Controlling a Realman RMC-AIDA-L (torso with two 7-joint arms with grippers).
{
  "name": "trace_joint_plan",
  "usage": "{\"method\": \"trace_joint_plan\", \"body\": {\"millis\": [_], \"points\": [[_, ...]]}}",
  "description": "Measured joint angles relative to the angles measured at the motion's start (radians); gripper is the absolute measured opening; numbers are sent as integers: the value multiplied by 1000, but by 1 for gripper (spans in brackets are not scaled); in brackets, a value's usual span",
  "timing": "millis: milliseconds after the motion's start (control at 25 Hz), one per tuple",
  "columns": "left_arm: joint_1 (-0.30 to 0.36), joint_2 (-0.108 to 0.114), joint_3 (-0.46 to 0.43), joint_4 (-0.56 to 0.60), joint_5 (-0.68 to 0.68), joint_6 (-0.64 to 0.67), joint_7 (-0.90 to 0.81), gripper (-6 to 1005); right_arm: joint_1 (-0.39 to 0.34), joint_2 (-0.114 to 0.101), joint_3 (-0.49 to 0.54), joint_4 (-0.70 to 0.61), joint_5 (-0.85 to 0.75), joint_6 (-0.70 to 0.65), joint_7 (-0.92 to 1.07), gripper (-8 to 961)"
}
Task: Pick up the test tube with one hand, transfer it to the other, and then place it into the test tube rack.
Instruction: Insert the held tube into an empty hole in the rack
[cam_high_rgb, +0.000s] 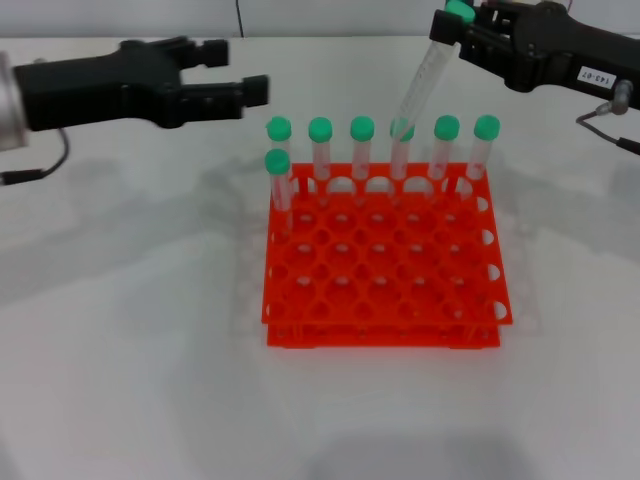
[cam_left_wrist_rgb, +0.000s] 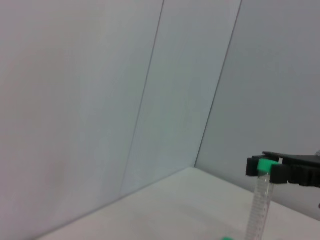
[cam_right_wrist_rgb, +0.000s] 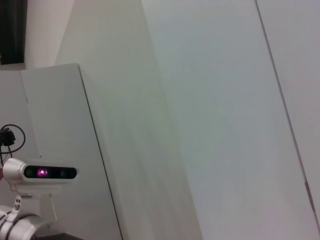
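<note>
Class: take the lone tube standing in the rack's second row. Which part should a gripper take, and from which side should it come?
Grip the lone tube just under its green cap, coming from the rack's open front or straight above. It stands upright, its lower part sunk in the rack. Another tube stands directly behind it, so the back is blocked; the holes in front are empty.

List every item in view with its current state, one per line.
Slim clear test tube with green cap: held by its cap end, tilted, lower end over the rack's back row.
Labelled right gripper: shut on the tube.
Unlabelled left gripper: fingers open, empty.
Orange-red plastic rack: holds seven upright tubes.
</note>
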Motion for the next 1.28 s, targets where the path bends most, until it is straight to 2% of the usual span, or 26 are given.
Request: {"method": "trace_joint_plan", "body": {"millis": [200,400,600,840,1280], "points": [[29,35,-2,48,46,34,-96,883,-9,0,0,1,0,-4,-1,266],[34,60,-3,114,178,74,-164,883,-10,-1,0,24,0,-4,-1,266],[23,87,-6,133,314,137,-171,883,-4,1,-1,40,0,-3,-1,266],[7,92,-6,133,465,193,-139,883,7,6,-3,63,3,0,-1,266],[8,74,-64,105,462,202,-11,883,14,6,-29,92,38,5,-18,266]]}}
